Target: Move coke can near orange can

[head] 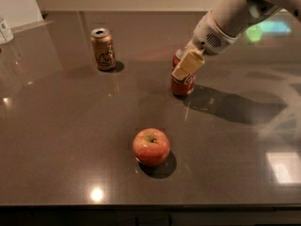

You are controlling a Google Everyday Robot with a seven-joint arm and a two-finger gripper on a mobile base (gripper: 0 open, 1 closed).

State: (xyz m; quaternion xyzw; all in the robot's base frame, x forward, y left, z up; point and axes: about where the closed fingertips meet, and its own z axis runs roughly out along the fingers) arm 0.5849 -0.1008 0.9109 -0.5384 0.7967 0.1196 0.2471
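grey-brown polished counter (70,140), speckled, glossy enough to mirror ceiling lights. long arm shadow thrown toward 3 o'clock. pale wall along the far edge. green-blue glow at 1 o'clock, source unclear.

coke can (183,84) upright right of centre, base on the counter. gripper (187,66) down over its upper half, covering part of the label. arm (230,13) reaching in from 1–2 o'clock. slanted approach from above presumably chosen to take the can round its body and keep it upright. clamped or merely around it: cannot tell.

orange can (103,49) upright at 10 o'clock from the coke can, well apart, silver top showing. apple (151,147) at 7 o'clock from the coke can, nearer the front edge. off the straight line between the cans, so probably no obstacle.

judged step: grasp at the coke can. carry toward 10 o'clock not yet done. set-down spot beside the orange can looks free.
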